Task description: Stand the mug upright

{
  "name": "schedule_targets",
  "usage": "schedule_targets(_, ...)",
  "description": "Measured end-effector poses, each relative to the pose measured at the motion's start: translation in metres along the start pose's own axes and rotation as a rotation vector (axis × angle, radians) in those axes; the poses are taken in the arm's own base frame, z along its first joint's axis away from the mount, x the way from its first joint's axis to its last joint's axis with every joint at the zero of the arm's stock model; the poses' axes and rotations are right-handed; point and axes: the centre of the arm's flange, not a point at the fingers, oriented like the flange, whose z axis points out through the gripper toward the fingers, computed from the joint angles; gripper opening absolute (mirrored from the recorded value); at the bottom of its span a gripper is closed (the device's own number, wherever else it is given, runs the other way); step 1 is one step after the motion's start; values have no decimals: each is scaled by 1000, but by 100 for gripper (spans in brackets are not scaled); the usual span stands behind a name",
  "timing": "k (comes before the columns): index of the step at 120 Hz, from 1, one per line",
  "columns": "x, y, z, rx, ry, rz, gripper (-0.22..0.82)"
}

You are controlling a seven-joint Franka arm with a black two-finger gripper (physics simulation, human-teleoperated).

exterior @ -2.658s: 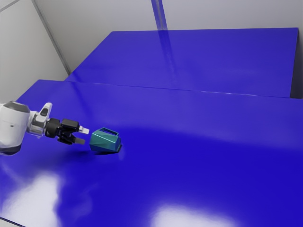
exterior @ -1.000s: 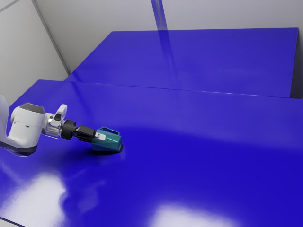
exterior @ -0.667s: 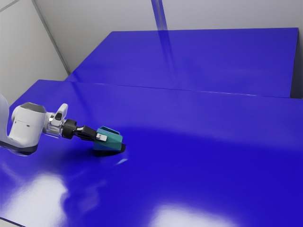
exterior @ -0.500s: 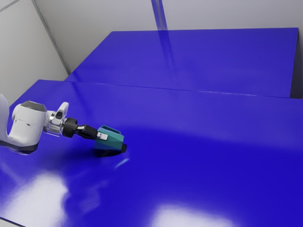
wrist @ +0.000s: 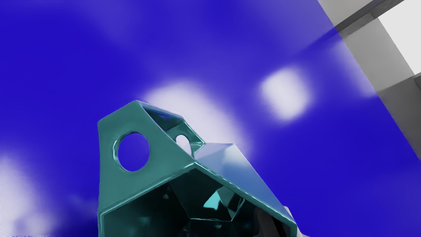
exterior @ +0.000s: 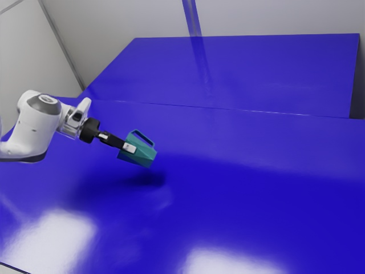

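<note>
In the exterior view my gripper (exterior: 130, 148) is shut on the wall of the teal, faceted mug (exterior: 144, 157), which hangs above the blue table, its shadow apart from it below. The mug is tilted, its base pointing down toward the exterior view's right and its handle (exterior: 141, 137) on the upper side. The wrist view looks into the dark open mouth of the mug (wrist: 131, 184); one finger of the gripper (wrist: 279, 218) is inside the wall and the other outside. The loop handle has a round hole through it.
The glossy blue table (exterior: 239, 194) stretches toward the exterior view's right, with bright reflections near its front. Behind it lies a second blue surface (exterior: 239, 74), backed by a grey wall (exterior: 274, 17).
Earlier the gripper stood short of the mug, then moved in and took hold of its wall. Since then the hand has raised the mug off the table and slightly toward the exterior view's right.
</note>
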Motion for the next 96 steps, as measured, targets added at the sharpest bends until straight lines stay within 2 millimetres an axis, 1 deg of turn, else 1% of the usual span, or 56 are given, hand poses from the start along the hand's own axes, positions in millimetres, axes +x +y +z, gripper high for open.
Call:
schedule_targets(15, 11, 23, -9, 70, -96, 64, -18)
schedule_targets(39, 4, 24, -20, 207, -305, 91, -18)
schedule_targets(52, 9, 37, -25, 285, -398, 125, -18)
schedule_targets(68, 14, 51, -27, 364, -466, 142, -18)
schedule_targets(77, 17, 59, -24, 405, -506, 148, -18)
schedule_targets(96, 19, 76, -5, 485, -579, 157, -18)
